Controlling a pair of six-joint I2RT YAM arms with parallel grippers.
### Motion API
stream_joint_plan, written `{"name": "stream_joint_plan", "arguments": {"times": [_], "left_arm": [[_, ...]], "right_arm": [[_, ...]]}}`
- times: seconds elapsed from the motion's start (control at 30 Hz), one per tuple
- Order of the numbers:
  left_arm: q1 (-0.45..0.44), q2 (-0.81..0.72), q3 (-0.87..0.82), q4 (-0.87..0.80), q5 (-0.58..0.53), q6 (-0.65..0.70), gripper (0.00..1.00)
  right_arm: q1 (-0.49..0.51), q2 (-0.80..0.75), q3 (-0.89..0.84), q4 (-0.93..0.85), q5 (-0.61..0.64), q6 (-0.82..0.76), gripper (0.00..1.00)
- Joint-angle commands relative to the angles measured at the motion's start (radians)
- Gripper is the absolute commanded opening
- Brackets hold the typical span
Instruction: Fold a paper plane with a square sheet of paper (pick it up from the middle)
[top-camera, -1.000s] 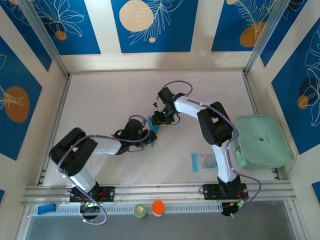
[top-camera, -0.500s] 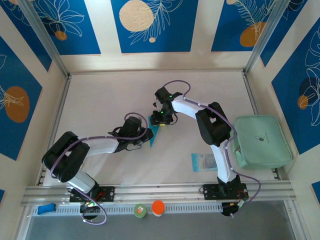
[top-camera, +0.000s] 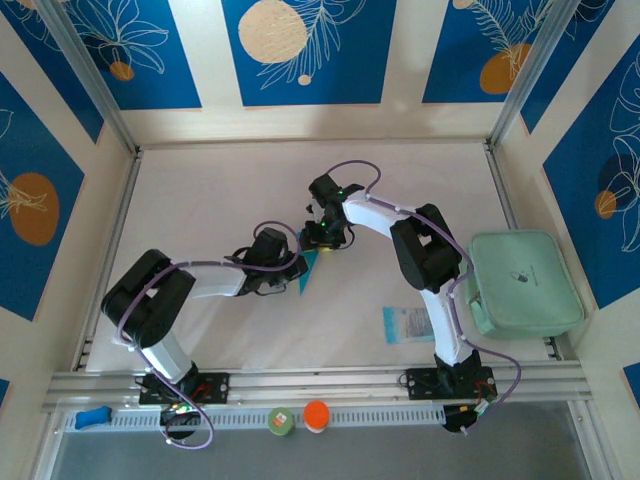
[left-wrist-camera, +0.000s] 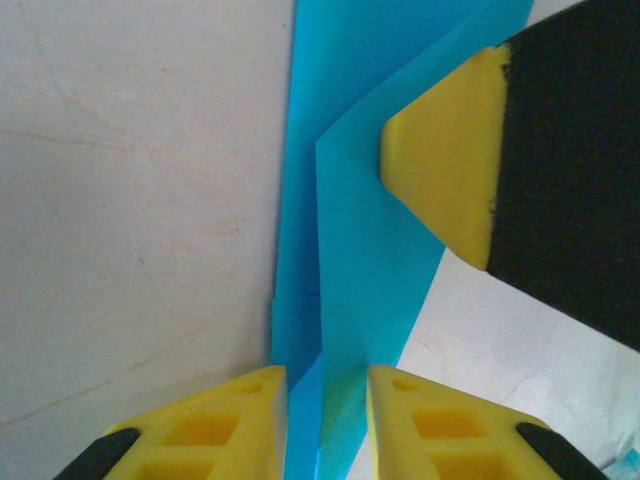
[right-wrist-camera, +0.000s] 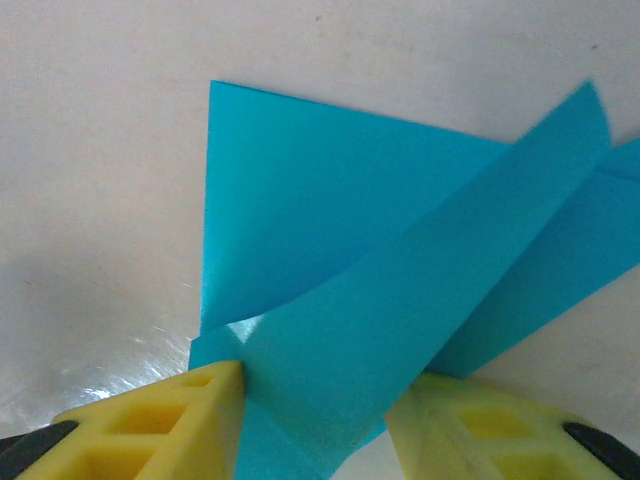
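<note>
The thin cyan-turquoise sheet of paper (right-wrist-camera: 330, 230), smooth, faintly glossy and part-folded into sharp overlapping flaps, lies on the pale matte worktop (top-camera: 200, 200) between both sets of jaws. The left gripper (left-wrist-camera: 325, 395) has its jaws narrowly apart astride a creased edge. The right gripper (right-wrist-camera: 315, 400) has its jaws wide apart, a raised flap between them. We judge a flap fold is in hand; next we would press it flat along its crease.

Cream table (top-camera: 200, 200) with three things on it.
A folded cyan paper sheet (top-camera: 310, 266) lies near the middle, a pale printed packet (top-camera: 407, 324) toward the near right, and a mint-green rounded box (top-camera: 525, 282) at the right edge.
</note>
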Motion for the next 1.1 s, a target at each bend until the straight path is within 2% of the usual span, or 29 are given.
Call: {"name": "stream_joint_plan", "arguments": {"times": [0.0,0.7,1.07], "left_arm": [[0.011,0.017,0.018,0.002,0.010,0.021,0.25],[0.025,0.035,-0.014,0.024,0.010,0.004,0.09],[0.034,0.029,-0.036,0.033,0.005,-0.009,0.07]], "right_arm": [[-0.002,0.090,-0.032,-0.089,0.091,0.010,0.46],[-0.003,0.084,-0.040,-0.082,0.078,-0.001,0.46],[-0.019,0.038,-0.103,-0.010,0.029,-0.097,0.58]]}}
